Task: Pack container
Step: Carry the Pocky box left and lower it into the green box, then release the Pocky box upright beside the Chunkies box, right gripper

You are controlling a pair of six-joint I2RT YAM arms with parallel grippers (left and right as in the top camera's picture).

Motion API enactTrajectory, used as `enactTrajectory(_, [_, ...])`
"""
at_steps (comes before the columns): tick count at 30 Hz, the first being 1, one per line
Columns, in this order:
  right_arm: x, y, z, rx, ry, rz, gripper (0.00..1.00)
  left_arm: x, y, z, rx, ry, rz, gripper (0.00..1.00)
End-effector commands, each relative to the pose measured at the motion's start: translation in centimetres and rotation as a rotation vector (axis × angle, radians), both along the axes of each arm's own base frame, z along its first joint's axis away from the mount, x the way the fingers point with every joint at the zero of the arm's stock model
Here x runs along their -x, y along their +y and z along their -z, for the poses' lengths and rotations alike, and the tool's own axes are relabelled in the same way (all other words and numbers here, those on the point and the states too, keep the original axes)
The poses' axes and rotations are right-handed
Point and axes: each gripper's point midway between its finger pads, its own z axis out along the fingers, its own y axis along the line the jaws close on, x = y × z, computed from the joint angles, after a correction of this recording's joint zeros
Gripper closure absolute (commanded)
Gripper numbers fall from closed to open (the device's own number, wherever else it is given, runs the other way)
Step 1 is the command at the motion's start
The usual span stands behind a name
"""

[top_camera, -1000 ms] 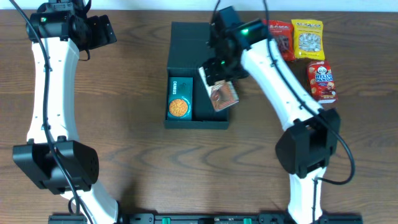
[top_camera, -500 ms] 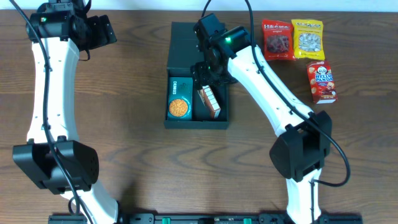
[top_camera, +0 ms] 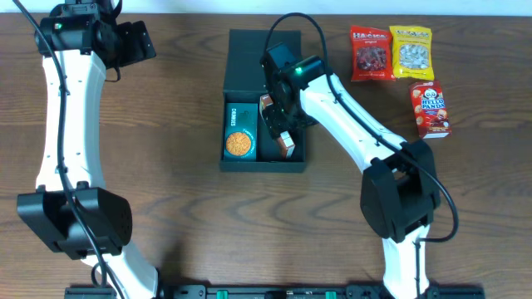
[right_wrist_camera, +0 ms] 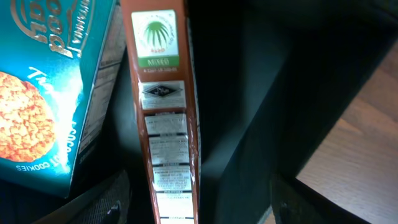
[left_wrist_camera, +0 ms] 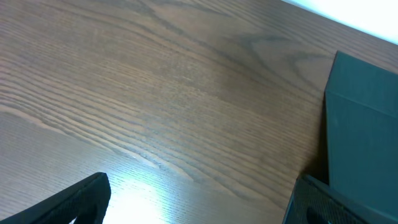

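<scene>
Dark brown wood-grain table [top_camera: 183, 224], seen from above. The container [top_camera: 249, 56], a shallow dark teal-black cardboard box, lay at the middle of the table toward the far edge, with its flap lid folded back flat behind it. Inside, a teal cookie box [top_camera: 239, 131] printed with a round orange biscuit lay flat in the left half. Just beside it, in the right half, a thin orange-brown snack pack [top_camera: 286, 143] stood on its narrow edge.

The right gripper [right_wrist_camera: 199, 186] hung low over that right half with its jaws spread. The pack stood between the black fingers [right_wrist_camera: 93, 202], and in the wrist view one finger was clearly apart from it, so the pack was not clamped.

The left gripper [left_wrist_camera: 202, 193] hovered over bare wood near the far left corner, well apart from the container. Its jaws were spread wide with nothing between them.

To the right of the container, a red snack bag [top_camera: 371, 53] and a yellow snack bag [top_camera: 411, 51] lay side by side at the far edge. A small red carton [top_camera: 429, 108] lay just in front of them.
</scene>
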Motion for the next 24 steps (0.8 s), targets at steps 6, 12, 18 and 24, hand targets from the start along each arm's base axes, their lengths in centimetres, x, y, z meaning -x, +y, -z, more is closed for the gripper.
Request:
enactTrajectory(6, [-0.9,1.4,-0.2,-0.040,-0.050,-0.106,0.30,0.0,0.3,-0.6,-0.011,-0.010,0.008,0.05])
enactTrajectory(12, [-1.2,1.5,0.6,-0.041,-0.068,-0.148,0.30,0.0,0.3,-0.6,-0.011,-0.010,0.008,0.05])
enactTrajectory(18, [-0.6,1.2,2.5,-0.032,-0.056,-0.159,0.32,0.0,0.3,-0.6,-0.011,-0.010,0.008,0.05])
enactTrajectory(24, [-0.5,1.3,3.0,-0.040,-0.054,-0.159,0.58,-0.1,0.3,-0.7,-0.011,-0.014,0.008,0.05])
